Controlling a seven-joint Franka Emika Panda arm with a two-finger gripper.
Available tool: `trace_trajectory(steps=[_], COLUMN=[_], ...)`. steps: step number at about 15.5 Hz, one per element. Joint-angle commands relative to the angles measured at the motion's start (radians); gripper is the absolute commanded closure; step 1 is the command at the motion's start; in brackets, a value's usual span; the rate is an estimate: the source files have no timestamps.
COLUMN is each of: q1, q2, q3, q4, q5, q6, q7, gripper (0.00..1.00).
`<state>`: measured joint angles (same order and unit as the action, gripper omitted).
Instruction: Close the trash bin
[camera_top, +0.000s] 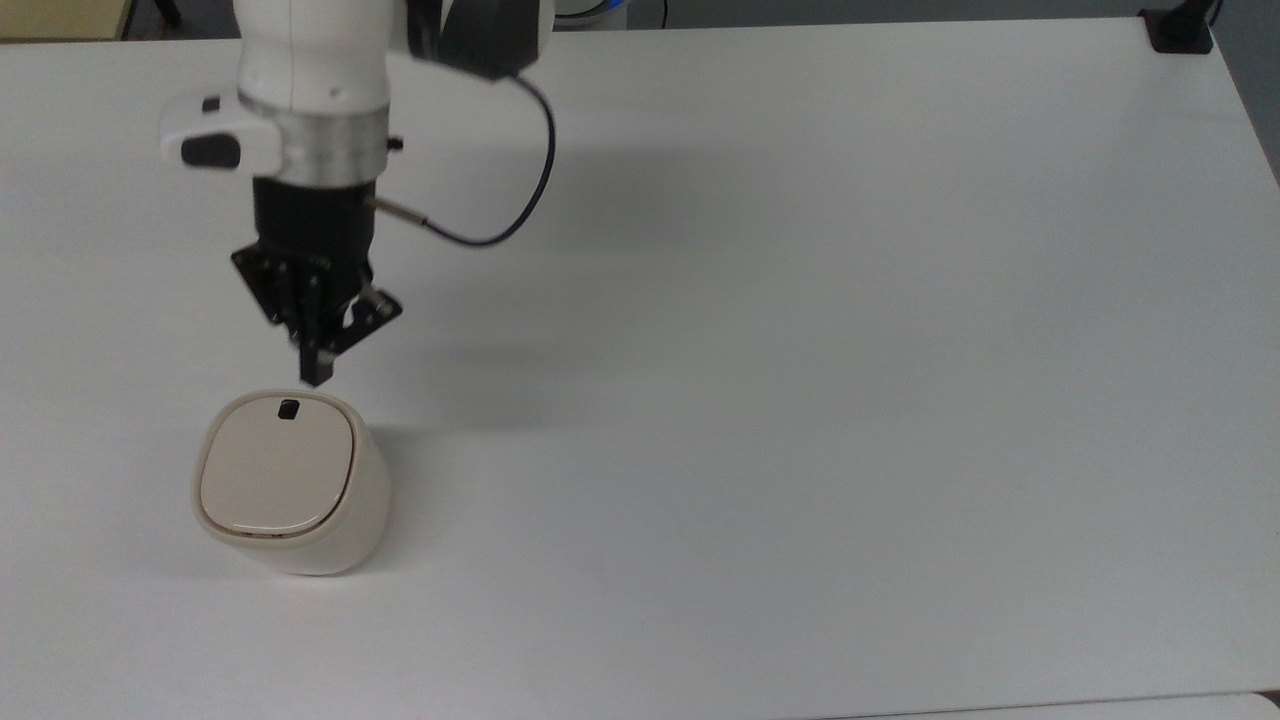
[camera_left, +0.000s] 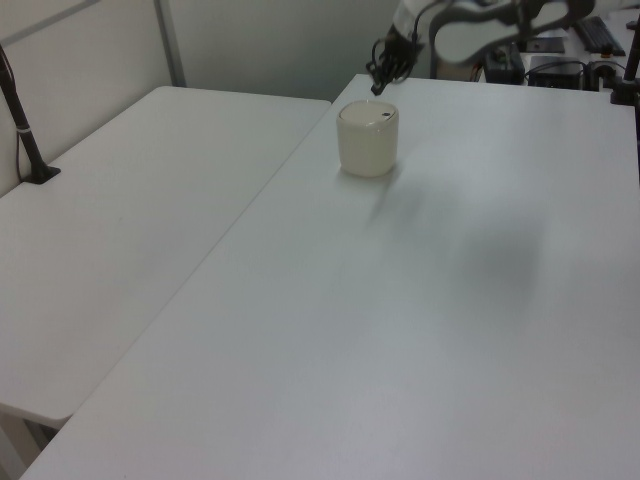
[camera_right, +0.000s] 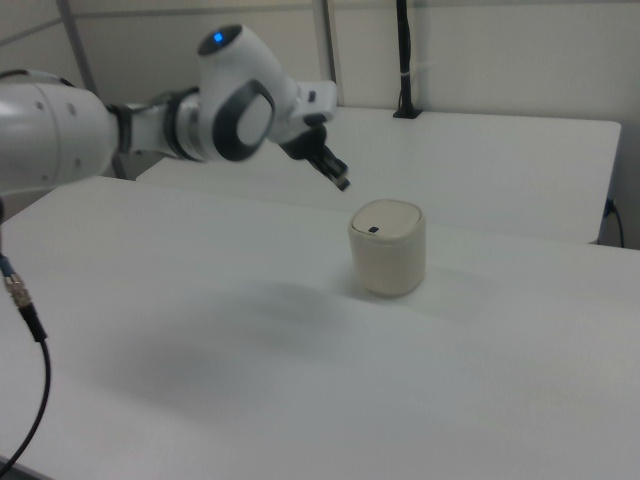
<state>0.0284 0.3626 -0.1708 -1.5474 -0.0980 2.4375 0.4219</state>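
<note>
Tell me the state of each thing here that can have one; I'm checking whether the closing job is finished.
trash bin: upright on the table, lid down flat and closed.
gripper: fingers shut, holding nothing, raised clear of the bin, touching nothing.
</note>
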Motion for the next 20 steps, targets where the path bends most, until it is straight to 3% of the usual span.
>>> trace_trajectory(steps=[1, 6, 9, 12, 15, 16, 18, 20], q1=[0.001, 0.013, 0.024, 0.042, 0.044, 0.041, 0.039, 0.03], q2=[-0.181, -0.358, -0.444, -0.482, -0.488, -0.485, -0.472, -0.455], q3=[0.051, 0.053, 0.053, 0.051, 0.057, 0.06, 0.068, 0.102], q4=[-0.072, -0.072, -0.079, -0.08, -0.085, -0.085, -0.083, -0.08], q5=[0.053, 0.162, 0.211, 0.23, 0.23, 0.23, 0.209, 0.143], q6=[-0.225, -0.498, -0.648, -0.758, -0.798, -0.795, -0.785, -0.784], q7=[0.034, 0.025, -0.021, -0.115, -0.213, -0.227, -0.256, -0.319], gripper=[1.0, 0.99, 0.91, 0.69, 0.23, 0.12, 0.01, 0.0])
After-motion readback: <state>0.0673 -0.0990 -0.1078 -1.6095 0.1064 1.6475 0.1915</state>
